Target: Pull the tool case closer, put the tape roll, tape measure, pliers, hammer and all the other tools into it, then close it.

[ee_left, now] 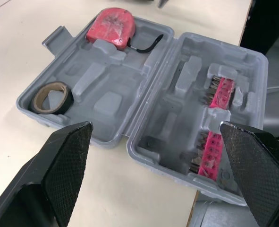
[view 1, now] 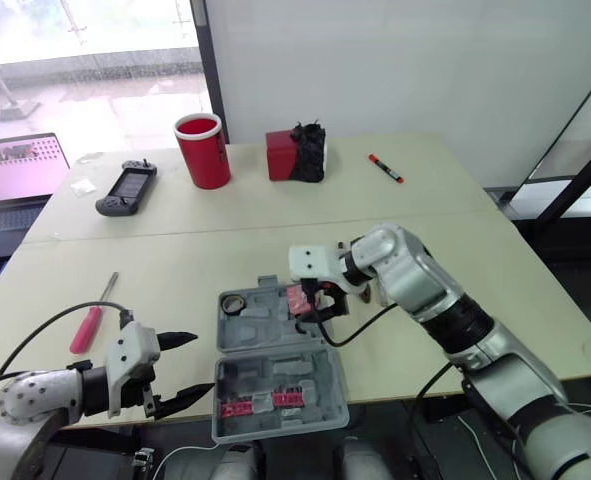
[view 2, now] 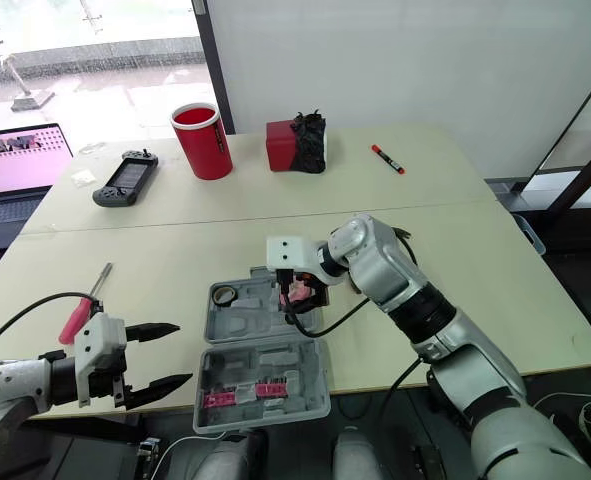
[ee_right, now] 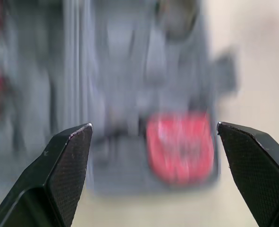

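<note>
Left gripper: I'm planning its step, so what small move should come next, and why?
Probably swing the open left gripper toward the red-handled screwdriver lying outside the tool case; the tape roll and tape measure already sit inside.

No text, label, brand, number or sign can be read. Small marks are shown on the pink screen of the laptop (view 1: 20,168), but they are too small to be made out. No marking can be told on the red tape measure (ee_left: 110,28).
</note>
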### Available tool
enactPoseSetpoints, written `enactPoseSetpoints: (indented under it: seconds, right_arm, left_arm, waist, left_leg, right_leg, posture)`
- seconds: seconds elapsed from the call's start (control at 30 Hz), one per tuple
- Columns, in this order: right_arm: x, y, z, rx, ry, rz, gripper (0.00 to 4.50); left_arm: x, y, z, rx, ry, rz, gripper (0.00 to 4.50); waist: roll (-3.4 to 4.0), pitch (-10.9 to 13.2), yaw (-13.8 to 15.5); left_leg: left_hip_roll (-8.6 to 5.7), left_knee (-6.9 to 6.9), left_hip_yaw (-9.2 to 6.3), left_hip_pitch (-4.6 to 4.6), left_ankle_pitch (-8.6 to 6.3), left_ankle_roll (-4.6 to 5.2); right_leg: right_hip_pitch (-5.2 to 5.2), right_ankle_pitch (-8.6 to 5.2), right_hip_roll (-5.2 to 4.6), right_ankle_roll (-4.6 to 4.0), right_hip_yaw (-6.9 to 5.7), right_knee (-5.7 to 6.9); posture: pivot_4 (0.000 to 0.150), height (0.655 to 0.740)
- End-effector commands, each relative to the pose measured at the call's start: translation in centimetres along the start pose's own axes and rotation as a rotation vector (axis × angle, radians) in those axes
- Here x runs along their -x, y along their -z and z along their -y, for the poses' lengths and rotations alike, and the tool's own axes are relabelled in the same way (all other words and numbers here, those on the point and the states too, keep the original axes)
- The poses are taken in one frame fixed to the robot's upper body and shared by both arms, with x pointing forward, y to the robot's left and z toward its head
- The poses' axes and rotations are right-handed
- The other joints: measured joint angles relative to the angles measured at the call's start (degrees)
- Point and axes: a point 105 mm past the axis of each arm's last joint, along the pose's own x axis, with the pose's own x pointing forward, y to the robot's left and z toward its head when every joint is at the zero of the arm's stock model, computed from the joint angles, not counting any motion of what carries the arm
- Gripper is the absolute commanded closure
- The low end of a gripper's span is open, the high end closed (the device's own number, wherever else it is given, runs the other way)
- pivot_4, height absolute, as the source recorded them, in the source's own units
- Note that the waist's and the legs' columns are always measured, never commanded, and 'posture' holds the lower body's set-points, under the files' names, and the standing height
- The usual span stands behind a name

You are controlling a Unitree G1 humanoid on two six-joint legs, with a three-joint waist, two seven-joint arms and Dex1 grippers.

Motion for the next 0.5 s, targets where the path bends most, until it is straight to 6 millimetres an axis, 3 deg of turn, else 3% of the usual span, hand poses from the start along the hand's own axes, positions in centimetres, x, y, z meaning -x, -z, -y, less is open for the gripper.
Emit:
enactPoseSetpoints:
  seconds: [0.03, 0.1, 0.2, 0.27, 0.43, 0.5]
  right_arm:
    - [1.7, -1.4, 1.3, -0.046, 0.080, 0.166, 0.29]
    - [2.1, -1.0, 0.9, -0.242, 0.013, 0.245, 0.92]
    - [2.2, 0.4, 0.8, -0.175, 0.068, 0.231, 2.35]
    - [2.0, 0.2, 0.8, -0.190, 0.077, 0.271, 3.31]
    - [1.3, 1.4, 0.6, -0.171, 0.090, 0.272, 3.31]
    - [0.5, 2.9, 0.9, -0.207, 0.120, 0.242, 3.31]
  left_arm:
    - [-0.1, -0.5, -0.2, -0.014, 0.005, 0.025, 0.00]
    - [-0.3, -0.5, -0.4, -0.017, 0.013, 0.026, 0.00]
    - [-0.6, -0.7, -0.8, -0.023, 0.034, 0.031, 0.00]
    - [-0.7, -0.8, -1.1, -0.028, 0.041, 0.032, 0.00]
    - [-0.8, -0.9, -1.4, -0.026, 0.055, 0.033, 0.00]
    - [-0.9, -0.9, -1.4, -0.030, 0.058, 0.034, 0.00]
  waist:
    - [0.00, 0.00, 0.04]
    - [0.00, 0.00, 0.04]
    - [-0.01, 0.00, 0.10]
    - [0.00, 0.00, -0.03]
    - [0.00, 0.00, -0.14]
    - [-0.01, -0.01, -0.12]
  left_leg:
    - [-0.01, 0.01, 0.02, 0.00, 0.00, 0.00]
    - [-0.01, 0.02, 0.01, 0.00, 0.00, 0.00]
    - [0.00, 0.02, -0.01, 0.01, 0.00, 0.00]
    - [-0.02, 0.01, 0.04, 0.01, 0.00, 0.00]
    - [0.02, 0.01, 0.06, 0.03, 0.00, 0.00]
    - [0.01, 0.02, 0.06, 0.03, 0.00, 0.00]
  right_leg:
    - [0.01, 0.00, -0.02, 0.00, 0.00, 0.00]
    - [0.03, 0.00, -0.02, 0.00, 0.00, -0.01]
    - [0.04, 0.00, -0.01, 0.00, -0.02, -0.01]
    - [0.05, 0.00, -0.02, 0.00, -0.02, -0.02]
    - [0.01, 0.00, 0.04, 0.00, 0.02, 0.01]
    - [0.02, 0.00, 0.03, 0.00, 0.03, 0.01]
  posture:
    - [0.150, 0.7400]
    - [0.150, 0.7400]
    - [0.150, 0.7400]
    - [0.150, 0.7400]
    - [0.150, 0.7400]
    - [0.150, 0.7400]
